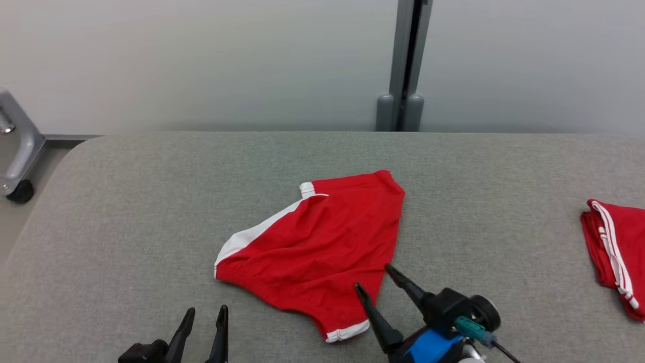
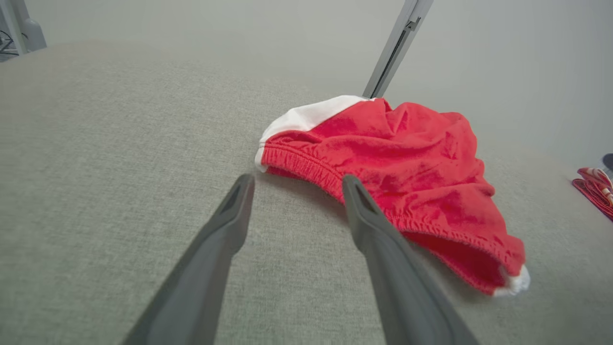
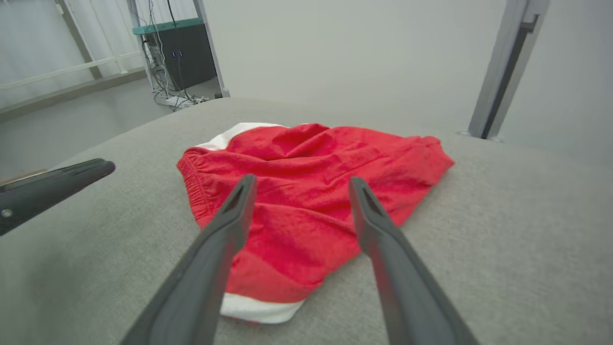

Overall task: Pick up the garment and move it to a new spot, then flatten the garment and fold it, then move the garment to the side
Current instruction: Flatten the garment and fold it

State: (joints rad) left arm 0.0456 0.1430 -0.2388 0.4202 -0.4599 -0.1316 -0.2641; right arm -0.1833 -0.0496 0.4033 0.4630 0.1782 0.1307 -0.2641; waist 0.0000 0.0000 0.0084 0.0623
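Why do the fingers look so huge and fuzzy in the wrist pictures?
Left wrist view: the fingers sit close to the wide lens, so they loom and blur; right wrist view: same, while the shorts look sharp; head view: soft even light, faint shadows.

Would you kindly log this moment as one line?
red shorts: crumpled on table, unheld | left pincer: open, beside shorts | right pincer: open, at shorts' edge

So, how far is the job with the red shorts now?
Nothing looks done yet: the red shorts lie rumpled on the table. In hand: the right gripper, open, points at their near edge; the left gripper is open too, holding nothing. Lifting, flattening, folding and moving aside remain.
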